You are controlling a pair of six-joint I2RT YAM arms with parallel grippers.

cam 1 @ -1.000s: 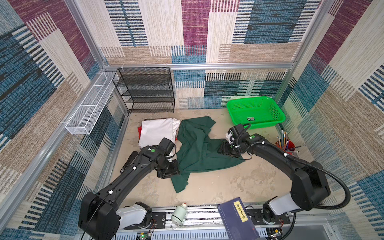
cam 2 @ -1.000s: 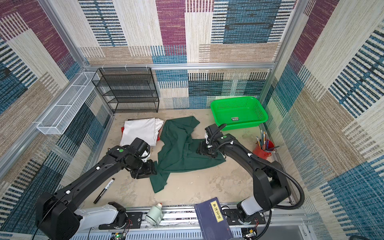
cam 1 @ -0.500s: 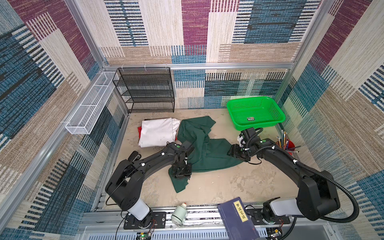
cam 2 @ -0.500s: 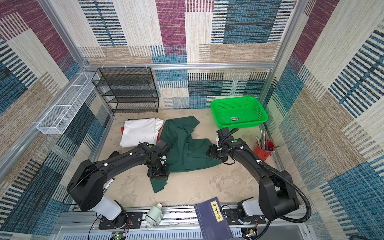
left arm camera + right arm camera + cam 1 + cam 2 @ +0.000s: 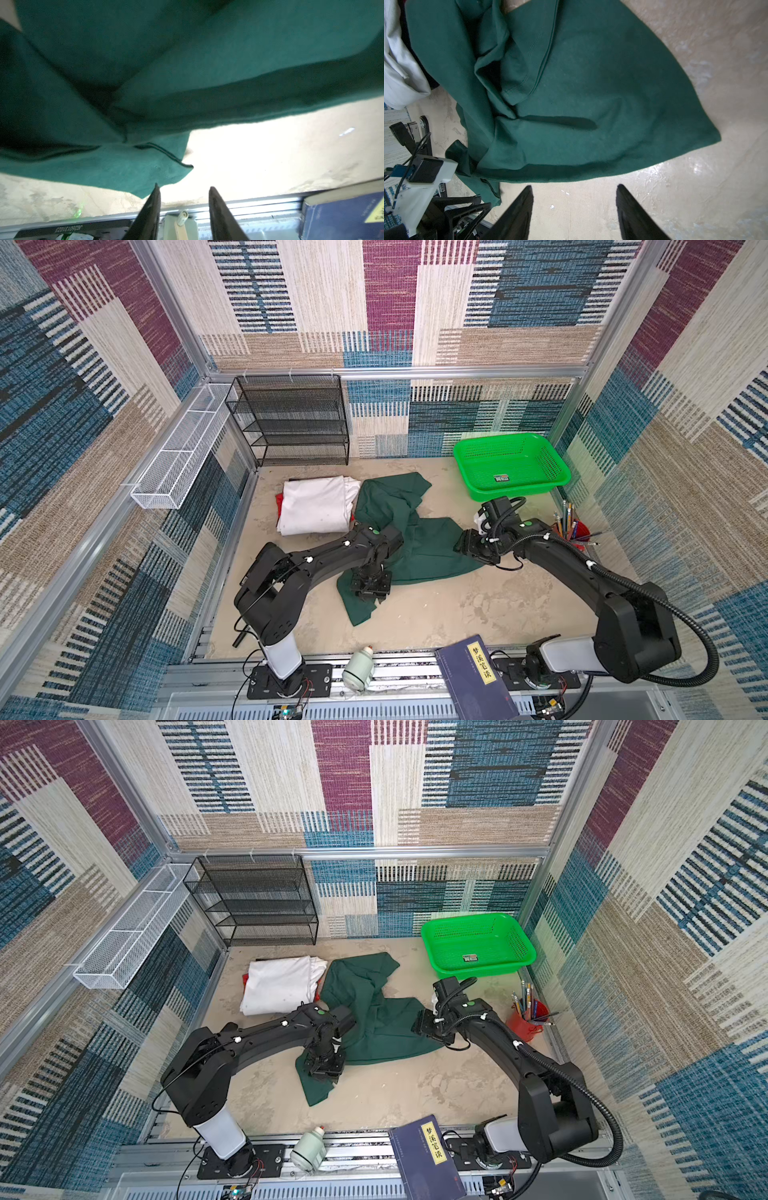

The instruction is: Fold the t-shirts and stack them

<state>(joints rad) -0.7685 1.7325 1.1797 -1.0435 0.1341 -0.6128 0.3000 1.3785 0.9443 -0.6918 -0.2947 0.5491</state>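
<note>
The dark green t-shirt (image 5: 419, 547) lies crumpled on the middle of the table (image 5: 436, 614), just beside the folded white t-shirt (image 5: 316, 508), and under that one a red t-shirt (image 5: 279, 502) shows. The left gripper (image 5: 183, 187) is over the green shirt's near corner, its jaws a little apart with nothing between them. The right gripper (image 5: 574, 187) is at the shirt's right edge, wide and empty.

Seeing soft, matt cloth in the dark green t-shirt (image 5: 428, 549) and the white t-shirt (image 5: 316, 506), glossy perforated plastic in the bright green basket (image 5: 530, 489), matt black metal mesh in the rack (image 5: 291, 418), white coated wire in the wall tray (image 5: 174, 462), and a rough, stained, partly shining surface on the table (image 5: 436, 614).
</note>
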